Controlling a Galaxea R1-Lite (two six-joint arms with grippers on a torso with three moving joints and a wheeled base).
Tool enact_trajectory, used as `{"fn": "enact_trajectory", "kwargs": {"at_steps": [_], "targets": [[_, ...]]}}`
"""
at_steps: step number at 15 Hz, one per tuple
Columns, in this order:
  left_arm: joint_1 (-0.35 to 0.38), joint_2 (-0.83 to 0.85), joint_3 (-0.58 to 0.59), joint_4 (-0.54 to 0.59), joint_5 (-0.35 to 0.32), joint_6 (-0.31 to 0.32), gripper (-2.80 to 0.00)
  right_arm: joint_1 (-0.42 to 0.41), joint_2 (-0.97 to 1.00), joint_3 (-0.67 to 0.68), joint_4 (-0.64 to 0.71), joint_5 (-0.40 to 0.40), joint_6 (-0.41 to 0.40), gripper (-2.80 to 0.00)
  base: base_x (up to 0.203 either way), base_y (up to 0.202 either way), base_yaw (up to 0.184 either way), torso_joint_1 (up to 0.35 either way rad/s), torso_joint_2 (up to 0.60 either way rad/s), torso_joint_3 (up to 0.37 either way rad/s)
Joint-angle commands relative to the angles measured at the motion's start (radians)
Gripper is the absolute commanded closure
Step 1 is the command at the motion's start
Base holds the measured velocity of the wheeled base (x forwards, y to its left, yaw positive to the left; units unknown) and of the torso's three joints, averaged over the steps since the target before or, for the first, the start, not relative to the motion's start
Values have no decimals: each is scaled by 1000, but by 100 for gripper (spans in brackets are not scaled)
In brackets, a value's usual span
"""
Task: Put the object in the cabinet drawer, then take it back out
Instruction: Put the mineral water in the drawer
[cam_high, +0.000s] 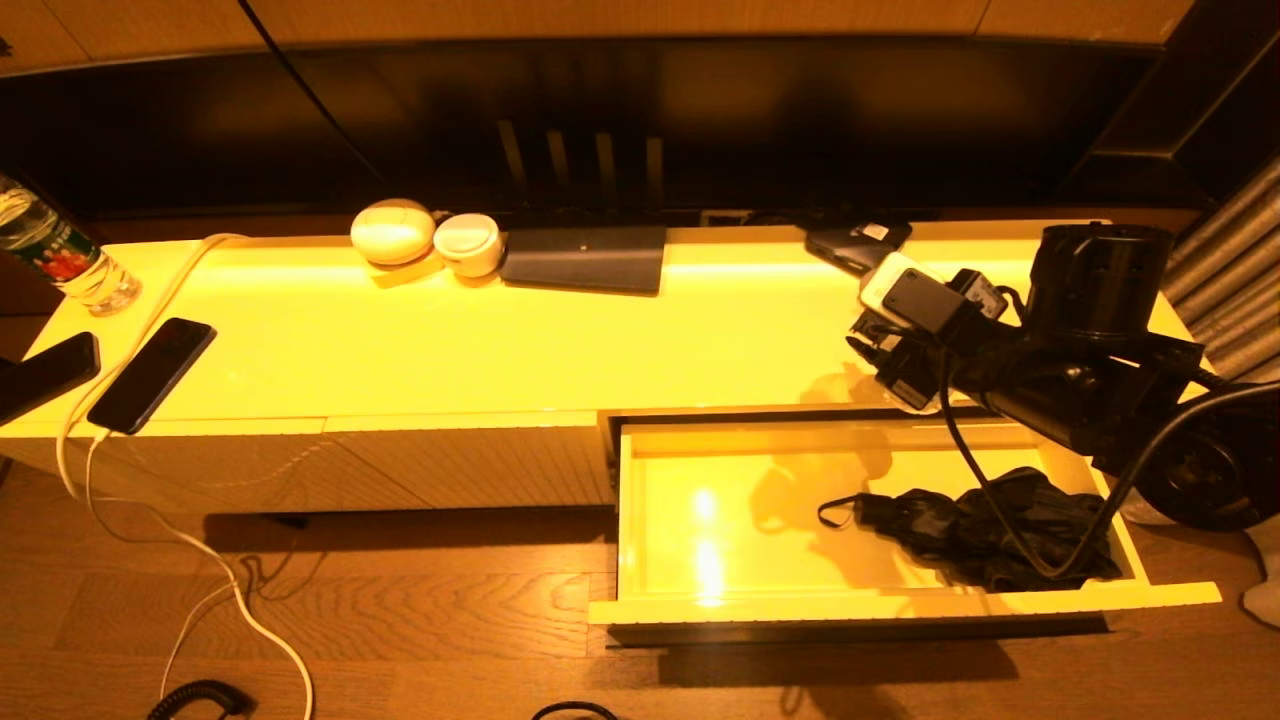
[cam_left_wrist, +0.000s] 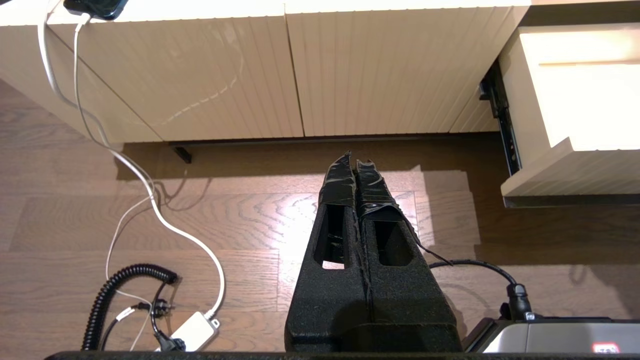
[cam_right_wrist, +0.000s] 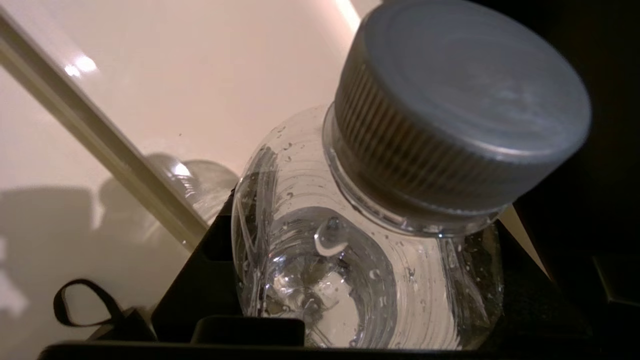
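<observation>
Wide shallow cream-yellow cabinet drawer (cam_high: 640, 520): pulled fully out of the low cabinet, glossy floor bare on its left half. Contents: one folded black umbrella (cam_high: 985, 535) with a wrist loop, lying in the right half.

Clear plastic water bottle with grey ribbed screw cap (cam_right_wrist: 390, 200): pinched between the fingers of the right hand (cam_right_wrist: 350, 300), droplets inside its shoulder, cap towards the camera. In the right wrist view it hangs above the glossy cream surfaces at the drawer's edge, with the umbrella's loop below it; the head view hides it behind the right arm, which reaches over the drawer's back right corner.

Left hand (cam_left_wrist: 356, 165): parked low over the wooden floor in front of the ribbed cabinet fronts, black taped fingers pressed together, nothing between them.

Yellow worktop (cam_high: 560, 340): carries a second labelled water bottle (cam_high: 55, 255) at the far left, two dark phones (cam_high: 150, 375), two round white cases (cam_high: 425, 238) and a flat dark pad (cam_high: 585, 258).
</observation>
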Motion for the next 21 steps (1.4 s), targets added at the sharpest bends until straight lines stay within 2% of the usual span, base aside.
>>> {"fn": "enact_trajectory", "kwargs": {"at_steps": [1, 4, 9, 10, 11, 13, 21], "targets": [[0, 0, 2, -1, 1, 0, 0, 21, -42, 69, -3, -3, -71, 0, 0, 0, 0, 0, 0, 0], [0, 0, 2, -1, 1, 0, 0, 42, -60, 141, 28, -9, -252, 0, 0, 0, 0, 0, 0, 0], [0, 0, 2, -1, 1, 0, 0, 63, -54, 223, 89, -12, -425, 0, 0, 0, 0, 0, 0, 0], [0, 0, 2, -1, 1, 0, 0, 64, -51, 228, 95, -10, -436, 0, 0, 0, 0, 0, 0, 0], [0, 0, 2, -1, 1, 0, 0, 65, -41, 261, 106, -8, -509, 0, 0, 0, 0, 0, 0, 0], [0, 0, 2, -1, 1, 0, 0, 80, -11, 294, 113, -9, -535, 0, 0, 0, 0, 0, 0, 0], [0, 0, 2, -1, 1, 0, 0, 99, 126, 272, 125, -17, -532, 0, 0, 0, 0, 0, 0, 0]]}}
